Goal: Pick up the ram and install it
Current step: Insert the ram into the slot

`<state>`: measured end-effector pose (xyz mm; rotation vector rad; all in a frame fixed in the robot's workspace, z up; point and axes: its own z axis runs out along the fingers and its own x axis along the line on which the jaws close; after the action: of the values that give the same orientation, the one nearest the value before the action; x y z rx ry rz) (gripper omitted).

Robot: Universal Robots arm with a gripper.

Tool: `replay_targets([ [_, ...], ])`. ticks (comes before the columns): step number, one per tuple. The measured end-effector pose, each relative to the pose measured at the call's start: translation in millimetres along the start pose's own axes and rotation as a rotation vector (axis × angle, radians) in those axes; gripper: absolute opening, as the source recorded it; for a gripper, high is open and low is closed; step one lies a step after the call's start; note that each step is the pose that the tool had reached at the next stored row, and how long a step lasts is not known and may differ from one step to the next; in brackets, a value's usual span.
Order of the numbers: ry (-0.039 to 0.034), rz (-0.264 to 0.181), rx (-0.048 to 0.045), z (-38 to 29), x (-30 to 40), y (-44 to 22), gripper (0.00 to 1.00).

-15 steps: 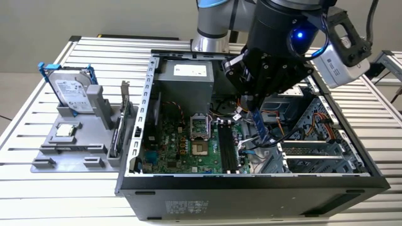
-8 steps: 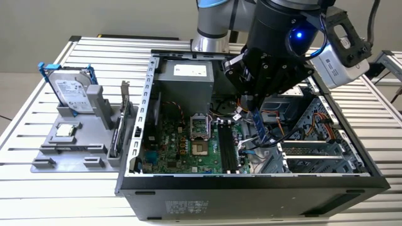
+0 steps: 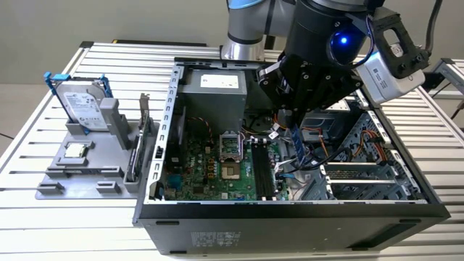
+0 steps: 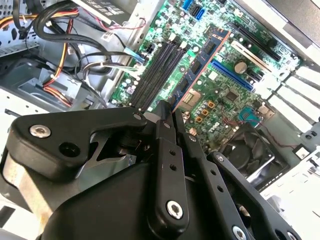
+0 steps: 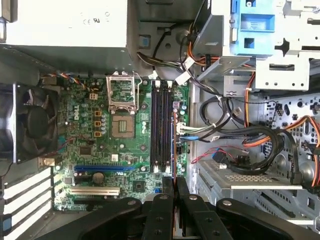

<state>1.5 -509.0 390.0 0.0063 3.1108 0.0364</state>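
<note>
Pincer [image 5: 174, 184] clenched on ram [image 4: 200, 67], edge-on near black motherboard slots [image 5: 160, 127]

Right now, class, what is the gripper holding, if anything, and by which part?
The gripper holds the ram, pinched at its upper end; the rest hangs down near the black memory slots.
</note>
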Motion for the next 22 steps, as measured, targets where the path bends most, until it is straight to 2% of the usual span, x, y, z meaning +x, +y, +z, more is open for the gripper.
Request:
replay_targets([
  [8, -0.0001, 0.005, 0.0003, 0.8, -1.1, 0.0, 0.00],
  [15, -0.0003, 0.011, 0.0004, 2.6, -9.7, 0.1, 0.00],
  [22, -0.0012, 0.053, 0.0021, 3.7, -13.3, 0.8, 0.00],
])
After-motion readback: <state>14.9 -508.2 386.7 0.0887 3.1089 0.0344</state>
